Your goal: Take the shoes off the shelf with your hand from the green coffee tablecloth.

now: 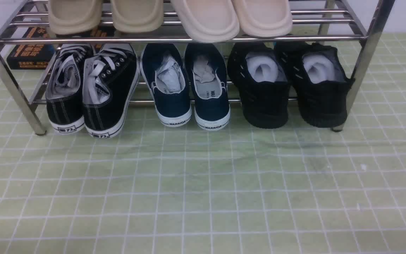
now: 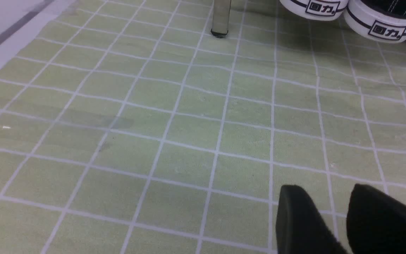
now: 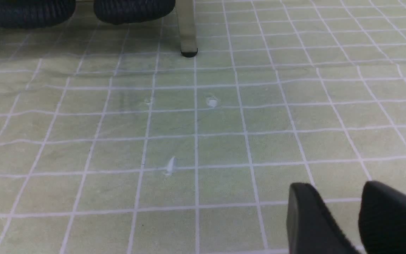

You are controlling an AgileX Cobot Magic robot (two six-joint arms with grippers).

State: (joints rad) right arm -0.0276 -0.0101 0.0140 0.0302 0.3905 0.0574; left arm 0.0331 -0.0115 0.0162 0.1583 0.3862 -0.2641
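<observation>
we saw the shoes at the right end of the lower tier of the shelf, heels toward us, long axes running away, nearer the right gripper, whose jaws stood parted and empty, as did those of the left gripper.

Left gripper: two matte black fingers, broad slabs narrowing to blunt, rounded tips; edge facing the neighbouring finger looks faintly toothed. Right gripper: same build, black fingers with soft sheen along the tip's outer rim, same fine ridging on the inward edge. Only finger ends in view on both.
</observation>
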